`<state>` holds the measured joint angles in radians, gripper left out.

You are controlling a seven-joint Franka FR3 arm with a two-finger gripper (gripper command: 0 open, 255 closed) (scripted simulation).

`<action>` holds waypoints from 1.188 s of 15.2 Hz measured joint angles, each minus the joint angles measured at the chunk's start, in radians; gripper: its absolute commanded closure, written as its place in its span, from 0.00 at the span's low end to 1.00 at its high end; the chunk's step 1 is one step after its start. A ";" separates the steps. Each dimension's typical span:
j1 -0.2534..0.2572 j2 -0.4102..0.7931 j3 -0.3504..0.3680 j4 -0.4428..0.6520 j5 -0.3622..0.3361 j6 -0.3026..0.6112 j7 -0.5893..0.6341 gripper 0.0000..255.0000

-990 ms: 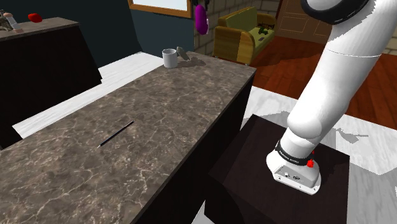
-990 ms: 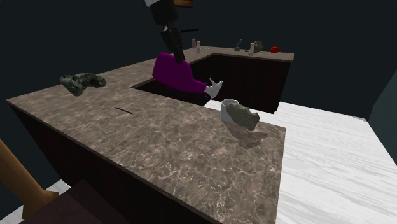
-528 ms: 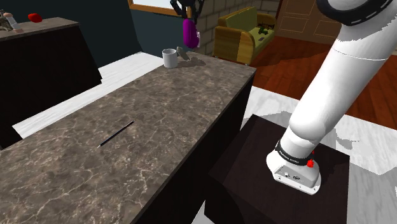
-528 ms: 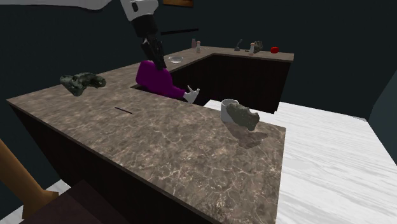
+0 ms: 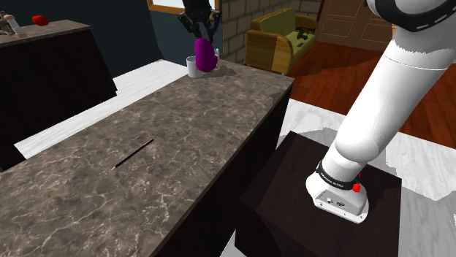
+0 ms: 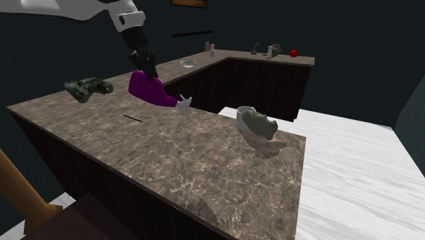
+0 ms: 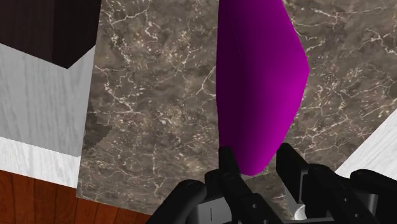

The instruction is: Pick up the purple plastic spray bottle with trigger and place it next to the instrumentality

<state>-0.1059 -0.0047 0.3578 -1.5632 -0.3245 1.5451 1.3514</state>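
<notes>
Dark brown marble counter [image 5: 204, 124] runs through a house interior, with a wood floor and a yellow sofa [image 5: 278, 36] beyond it at one o'clock in the shoulder view.

A purple spray bottle [image 5: 204, 55] hangs over the far end of this counter. The black gripper [image 5: 199, 31] is closed on the bottle's wide body and holds it from above. In the wrist view the two fingers [image 7: 229, 164] press against either side of the bottle [image 7: 257, 83], with the counter [image 7: 159, 95] beneath it.

In the second exterior view the bottle [image 6: 151, 88] is tilted. The gripper [image 6: 146, 67] is at its twelve o'clock, and the white trigger [image 6: 182, 103] points down towards four o'clock.

A thin dark stick [image 6: 132, 118] lies on the counter [image 6: 204, 157] near the bottle, at its seven o'clock. A dark green lumpy object [image 6: 87, 87] sits at the bottle's nine o'clock. A white mug [image 6: 244, 114] stands further off at four o'clock, with a grey-green lumpy object [image 6: 262, 126] touching it.

In the shoulder view the mug [image 5: 192, 67] is just beside the bottle at eight o'clock, and the stick [image 5: 133, 153] lies well apart at seven o'clock.

The white arm [image 5: 380, 109] rises from a dark stand [image 5: 278, 182] at four o'clock in that view.
</notes>
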 measured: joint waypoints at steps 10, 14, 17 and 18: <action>0.124 0.090 0.116 -0.006 -0.027 0.006 0.255 1.00; 0.184 0.154 0.157 0.020 -0.050 0.001 0.362 1.00; 0.234 0.213 0.181 0.060 -0.074 -0.012 0.434 1.00; 0.249 0.230 0.188 0.064 -0.081 -0.008 0.459 1.00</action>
<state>0.1429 0.2257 0.5455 -1.4993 -0.4050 1.5370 1.8101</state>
